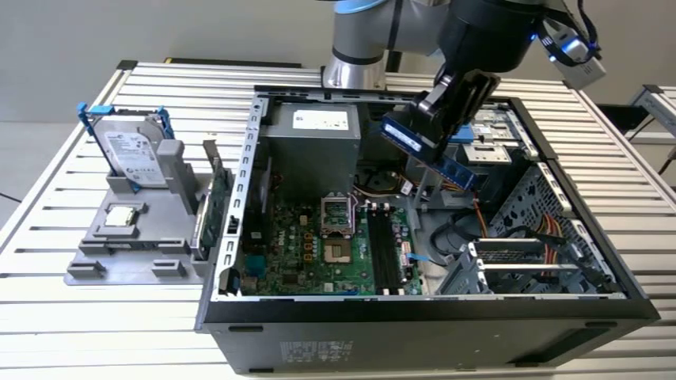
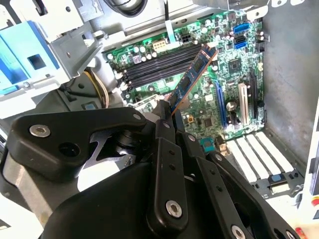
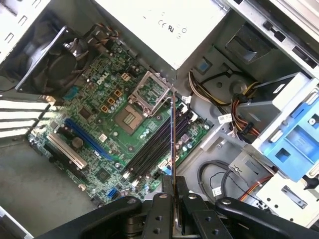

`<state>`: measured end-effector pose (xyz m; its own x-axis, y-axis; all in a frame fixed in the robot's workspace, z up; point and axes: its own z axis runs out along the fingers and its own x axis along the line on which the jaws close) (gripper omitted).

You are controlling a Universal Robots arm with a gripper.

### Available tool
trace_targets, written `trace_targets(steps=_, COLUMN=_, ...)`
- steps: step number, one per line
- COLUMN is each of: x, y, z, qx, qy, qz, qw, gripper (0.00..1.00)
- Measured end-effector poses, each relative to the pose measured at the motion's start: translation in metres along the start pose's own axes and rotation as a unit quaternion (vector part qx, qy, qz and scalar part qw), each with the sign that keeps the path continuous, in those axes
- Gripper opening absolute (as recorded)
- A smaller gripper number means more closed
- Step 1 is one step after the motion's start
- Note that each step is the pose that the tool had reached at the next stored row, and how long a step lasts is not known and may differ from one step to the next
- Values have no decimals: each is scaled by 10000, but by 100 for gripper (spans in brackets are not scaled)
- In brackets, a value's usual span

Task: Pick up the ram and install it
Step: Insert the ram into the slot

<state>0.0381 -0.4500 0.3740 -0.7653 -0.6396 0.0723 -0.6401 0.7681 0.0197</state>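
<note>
Gripping the ram [image 1: 417, 141] by its middle with the gripper [image 1: 442, 119], clenched tight on its flat faces. Holding it in the air above the open case [image 1: 423, 321], tilted, long axis running roughly 10 to 4 o'clock in the exterior view. Sitting at about 1 o'clock of the CPU socket [image 1: 338, 252], over the memory-slot side, well apart from the motherboard [image 1: 306, 249]. Not seated yet, with the memory slots [image 1: 382, 253] lying just at 3 o'clock of the socket.

In the second wrist view, seeing the ram [image 2: 192, 77] sticking out past the gripper [image 2: 164, 113], one end over the board near the memory slots [image 2: 154, 67]. In the first wrist view, seeing the ram [image 3: 172, 139] edge-on as a thin line crossing the memory slots [image 3: 152, 152], just beside the CPU socket [image 3: 149, 92].

Outside the case at 9 o'clock in the exterior view: hard drive [image 1: 132, 154] standing upright in a grey holder [image 1: 127, 249], expansion card [image 1: 217, 210] on edge between holder and case wall. All resting on a slatted table [image 1: 95, 340].
</note>
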Motion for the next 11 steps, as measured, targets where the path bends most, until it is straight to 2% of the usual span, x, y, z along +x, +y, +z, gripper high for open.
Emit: trace_targets(steps=11, x=-20, y=-17, z=-2, qx=-22, qy=-6, qz=311, qw=9995, gripper=0)
